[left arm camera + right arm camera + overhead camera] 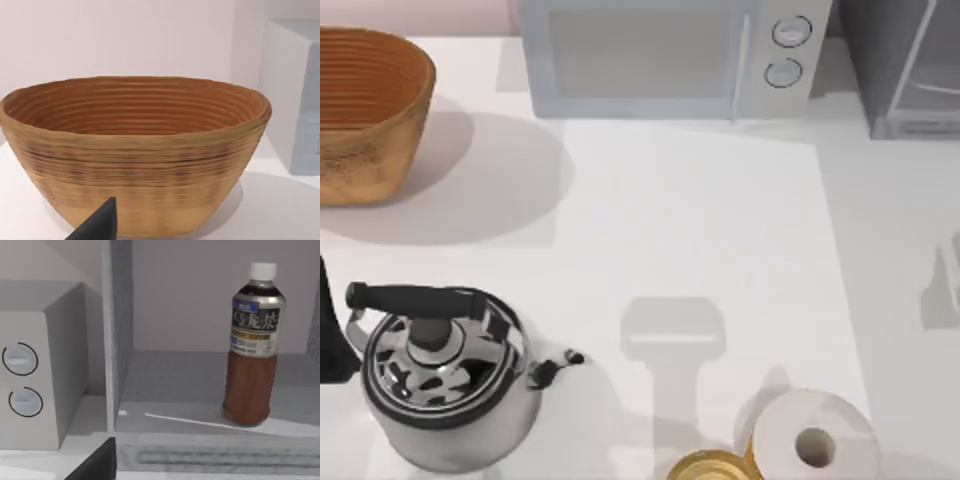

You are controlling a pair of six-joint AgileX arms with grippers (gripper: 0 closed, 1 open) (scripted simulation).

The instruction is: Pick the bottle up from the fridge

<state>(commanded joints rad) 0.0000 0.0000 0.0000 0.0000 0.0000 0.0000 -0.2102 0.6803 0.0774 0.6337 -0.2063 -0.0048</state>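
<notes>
Right wrist view is showing the bottle [252, 347] standing upright on the fridge [200, 385] floor, apart from the walls and so reachable, while the right end effector [95, 465] is facing it; its opening cannot be told.

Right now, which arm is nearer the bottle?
Right. Its wrist camera faces the open fridge with the bottle standing upright on the shelf just ahead. The left arm sits at the table's left edge, facing the basket, across the table from the fridge.
</notes>
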